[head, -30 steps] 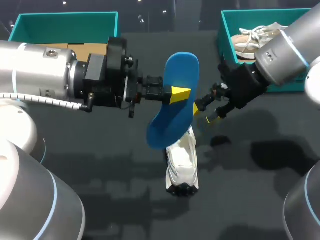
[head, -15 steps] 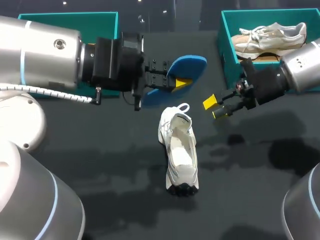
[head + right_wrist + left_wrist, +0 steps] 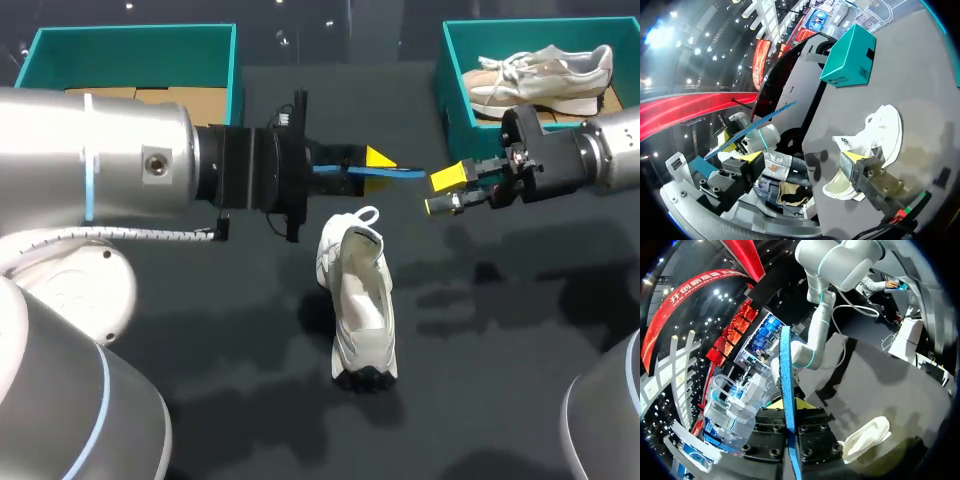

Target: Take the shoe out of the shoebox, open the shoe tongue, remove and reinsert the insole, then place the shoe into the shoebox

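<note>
In the head view a white shoe lies on the dark table, toe toward me, its opening facing up. Above its heel my left gripper is shut on the blue insole, which is seen edge-on and level. In the left wrist view the insole stands as a thin blue strip clamped between the fingers, with the shoe below and to one side. My right gripper hangs open just right of the insole's tip, holding nothing. In the right wrist view the shoe lies beyond the right gripper.
A teal shoebox at the back right holds a beige shoe. A second teal box stands at the back left and also shows as the teal box in the right wrist view. Bare table surrounds the white shoe.
My left gripper has turned the insole from face-on to edge-on. The right gripper drew back to the right and rose a little, staying open.
</note>
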Robot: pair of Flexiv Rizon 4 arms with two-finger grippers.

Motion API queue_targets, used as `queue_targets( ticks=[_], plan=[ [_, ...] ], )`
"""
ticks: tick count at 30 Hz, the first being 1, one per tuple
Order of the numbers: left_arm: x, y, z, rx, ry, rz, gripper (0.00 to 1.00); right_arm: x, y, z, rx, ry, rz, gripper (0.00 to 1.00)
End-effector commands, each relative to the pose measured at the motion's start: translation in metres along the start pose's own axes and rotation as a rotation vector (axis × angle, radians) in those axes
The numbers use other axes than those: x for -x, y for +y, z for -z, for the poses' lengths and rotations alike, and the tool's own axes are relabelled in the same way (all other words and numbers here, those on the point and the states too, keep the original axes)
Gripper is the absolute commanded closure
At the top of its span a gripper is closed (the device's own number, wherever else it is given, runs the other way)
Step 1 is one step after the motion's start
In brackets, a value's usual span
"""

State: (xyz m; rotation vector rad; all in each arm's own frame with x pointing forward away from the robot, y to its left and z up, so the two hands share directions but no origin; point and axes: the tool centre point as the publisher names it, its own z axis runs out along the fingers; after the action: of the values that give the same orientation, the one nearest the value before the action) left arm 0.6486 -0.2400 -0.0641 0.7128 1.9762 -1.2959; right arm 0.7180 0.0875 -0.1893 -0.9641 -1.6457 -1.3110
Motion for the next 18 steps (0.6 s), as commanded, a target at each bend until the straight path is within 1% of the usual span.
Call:
queue_targets(
  ticks=[1, 2, 3, 5, 9, 11, 12, 14, 16, 18],
  plan=[
    [-0.012, 0.001, -0.005, 0.077, -0.182, -0.477, 1.0, 0.002, 0.002, -0.002, -0.004, 0.006, 0.0, 0.0],
    [-0.017, 0.003, -0.006, 0.103, -0.21, -0.563, 1.0, 0.001, 0.005, -0.003, 0.001, 0.018, -0.001, 0.0],
    [-0.022, 0.005, -0.008, 0.111, -0.212, -0.618, 1.0, -0.001, 0.007, -0.004, 0.005, 0.036, -0.009, 0.0],
    [-0.03, 0.011, -0.009, 0.1, -0.249, -0.687, 1.0, -0.005, 0.012, -0.003, 0.016, 0.058, -0.028, 0.0],
    [-0.041, 0.026, -0.012, 0.081, -0.296, -0.772, 1.0, -0.012, 0.02, -0.004, 0.001, 0.109, -0.062, 0.0],
    [-0.041, 0.034, -0.012, 0.055, -0.316, -0.77, 1.0, -0.015, 0.025, -0.004, -0.008, 0.115, -0.078, 0.0],
    [-0.04, 0.037, -0.012, 0.055, -0.329, -0.771, 1.0, -0.017, 0.027, -0.004, -0.012, 0.122, -0.078, 0.0],
    [-0.038, 0.044, -0.012, 0.033, -0.365, -0.779, 1.0, -0.018, 0.03, -0.004, -0.017, 0.123, -0.091, 0.0],
    [-0.037, 0.05, -0.013, 0.03, -0.387, -0.804, 1.0, -0.018, 0.034, -0.005, -0.019, 0.131, -0.1, 0.0],
    [-0.035, 0.056, -0.012, 0.008, -0.395, -0.802, 1.0, -0.019, 0.037, -0.006, -0.023, 0.137, -0.113, 0.0]
  ],
)
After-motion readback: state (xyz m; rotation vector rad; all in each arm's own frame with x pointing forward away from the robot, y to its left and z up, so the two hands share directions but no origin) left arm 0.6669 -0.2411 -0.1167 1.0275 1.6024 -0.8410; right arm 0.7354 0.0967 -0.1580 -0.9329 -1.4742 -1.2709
